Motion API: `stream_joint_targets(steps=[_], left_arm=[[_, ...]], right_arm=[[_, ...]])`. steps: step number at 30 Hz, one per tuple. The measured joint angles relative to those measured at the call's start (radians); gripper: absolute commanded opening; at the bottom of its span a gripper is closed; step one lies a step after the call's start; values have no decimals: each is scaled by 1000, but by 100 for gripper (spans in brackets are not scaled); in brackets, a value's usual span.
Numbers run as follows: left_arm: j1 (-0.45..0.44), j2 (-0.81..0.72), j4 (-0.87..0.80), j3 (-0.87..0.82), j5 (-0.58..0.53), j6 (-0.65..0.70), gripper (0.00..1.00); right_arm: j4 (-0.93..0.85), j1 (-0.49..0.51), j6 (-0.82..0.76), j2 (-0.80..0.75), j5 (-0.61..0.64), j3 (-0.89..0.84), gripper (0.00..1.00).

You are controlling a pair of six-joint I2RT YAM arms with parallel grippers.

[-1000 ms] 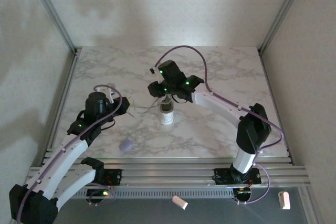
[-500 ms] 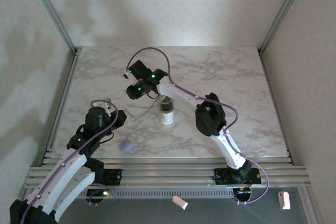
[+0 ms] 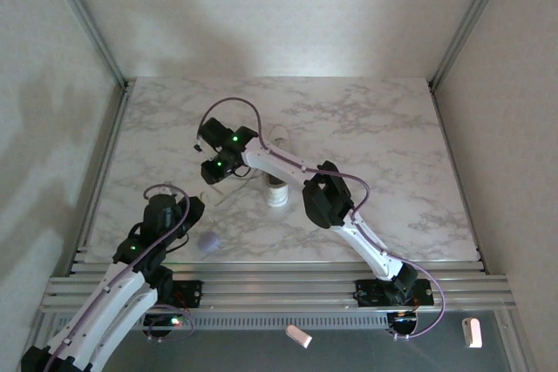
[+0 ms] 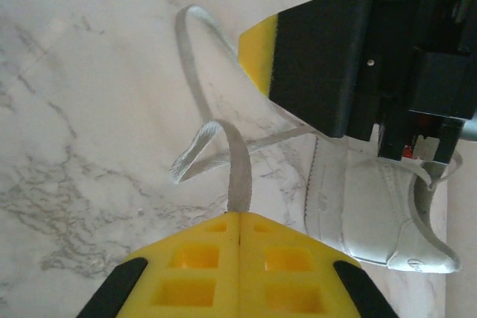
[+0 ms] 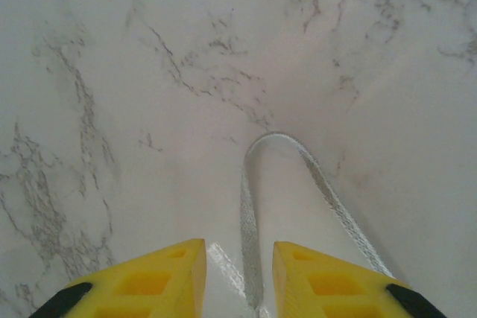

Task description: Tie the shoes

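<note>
left fingers [image 4: 223,232] are pressed tight together, and a flat white lace [image 4: 238,161] comes straight out from between them, so that's a firm pinch on the lace. from there the strand runs up, folds back on itself in a small bend and lies on the marble table [image 3: 375,145].

over to the shoe [image 3: 277,193]: the little white sneaker sits near the middle of the table, well toward the near half. in the left wrist view it lies just to the right, on its sole, with its side turned to the lens.

the right arm reaches across to the left of the shoe. the right fingers [image 5: 175,269] hang low over the table, narrowly apart with a clear gap between the yellow tips. a loop [image 5: 257,169] of lace arcs out in front of them, and one side of it runs back down into that gap. whether the pads actually touch it, can't tell from here. in the left wrist view the right arm's black and yellow tip sits just above the laces, beside the shoe.

a lavender blob [image 3: 209,241] rests on the table near the left arm, apart from the shoe.
</note>
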Motion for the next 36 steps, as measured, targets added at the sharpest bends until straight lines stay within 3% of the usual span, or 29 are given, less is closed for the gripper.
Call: stream_joint_targets(steps=[27,36], left_arm=[[0,-19,-3,-30,-40,-65,0],[0,-24,-3,-30,-41,-65,0]], right_arm=[[-39,64,-35,124,200,113,33],[-52,71,-57,133,275,124,1]])
